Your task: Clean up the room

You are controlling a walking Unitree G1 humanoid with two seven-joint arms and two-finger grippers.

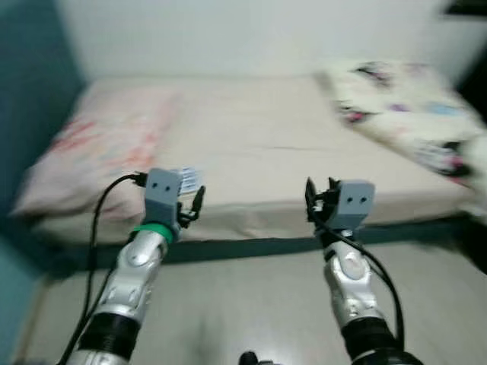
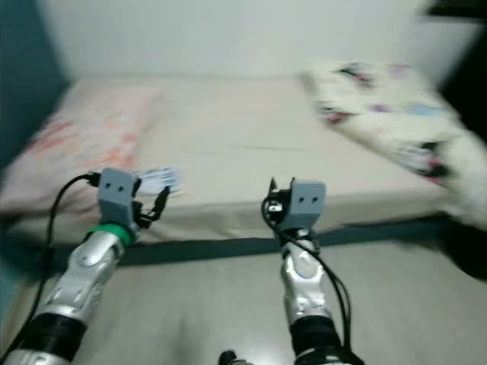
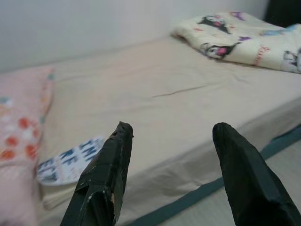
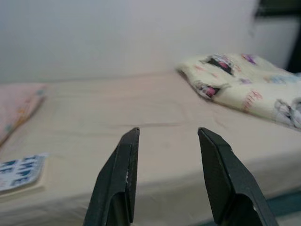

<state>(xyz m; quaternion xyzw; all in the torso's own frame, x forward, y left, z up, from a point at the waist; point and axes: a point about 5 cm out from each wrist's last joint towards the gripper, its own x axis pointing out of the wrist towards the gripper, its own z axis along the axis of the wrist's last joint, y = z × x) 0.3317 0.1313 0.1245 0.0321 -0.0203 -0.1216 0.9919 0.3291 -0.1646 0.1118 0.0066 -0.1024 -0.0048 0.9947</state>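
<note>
Both claws are hovering short of the bed, our left claw (image 3: 169,179) gaping wide and our right claw (image 4: 167,174) parted more narrowly, each gripping nothing. Nearest, a thin printed booklet (image 3: 70,160) is lying flat at the mattress edge (image 1: 251,217) beside the pink pillow (image 1: 99,144). We are judging it light, floppy, best pinched at its near edge. Farther back, the soft patterned blanket (image 4: 240,84) is bunching. Wrist views are showing the booklet's blue lettering; head views are blurring it.
</note>
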